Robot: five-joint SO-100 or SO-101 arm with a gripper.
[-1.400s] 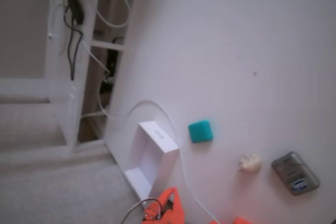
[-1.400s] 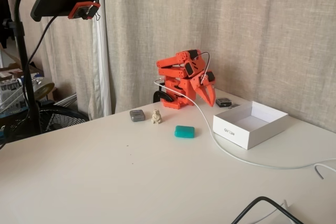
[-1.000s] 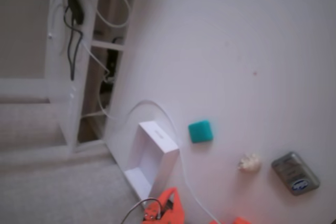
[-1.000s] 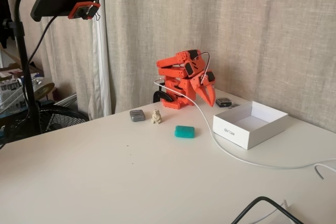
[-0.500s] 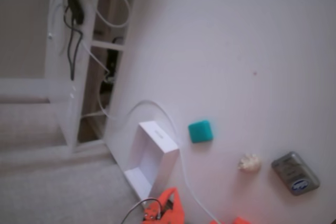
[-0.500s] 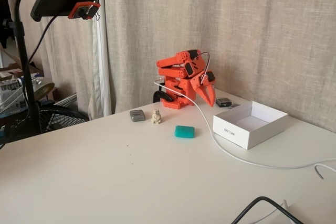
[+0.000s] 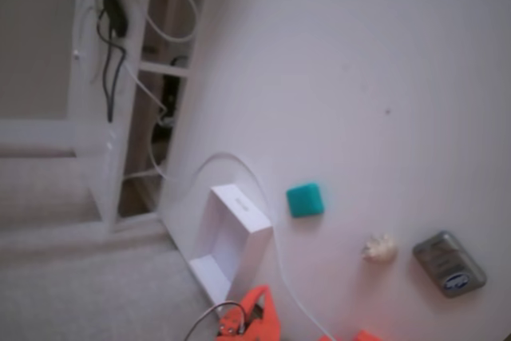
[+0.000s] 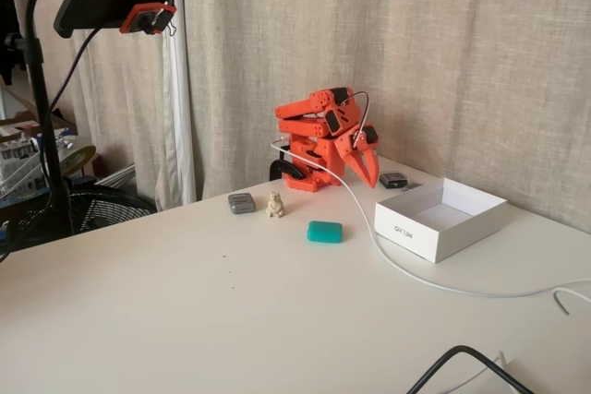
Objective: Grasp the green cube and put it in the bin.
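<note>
Black cable (image 8: 462, 362): nearest of all in a fixed view, looping up over the front edge of the bench (image 8: 185, 311).
White cable (image 8: 434, 281): runs across the bench from the right edge, passes just in front of the bin and rises toward the arm; a fixed view shows it curving round the bin (image 7: 263, 189).
Green cube (image 8: 324, 232): lies flat on the bare bench, nothing touching it, to the left of the bin with the white cable between them; in a fixed view (image 7: 305, 200) it sits just right of the bin's corner.
Bin (image 8: 441, 219): open white box, upright on the bench near its right side, with nothing visible inside it; seen at an angle in a fixed view (image 7: 231, 241), close to the bench's edge.
Cream lump (image 8: 275, 205): small figure standing behind and left of the cube, apart from it; also at (image 7: 379, 247).
Grey device (image 8: 242, 203): lies flat just left of the lump, near it; in a fixed view (image 7: 449, 263) it lies right of the lump.
Orange arm (image 8: 319, 136): folded up at the back of the bench, before the curtain.
Claw (image 8: 367, 177): points down off the arm's right side, above the bench behind the bin, well apart from the cube; jaws nearly together, holding nothing.
Camera stand (image 8: 111, 8): black gooseneck at far left, its head hanging above the bench.
</note>
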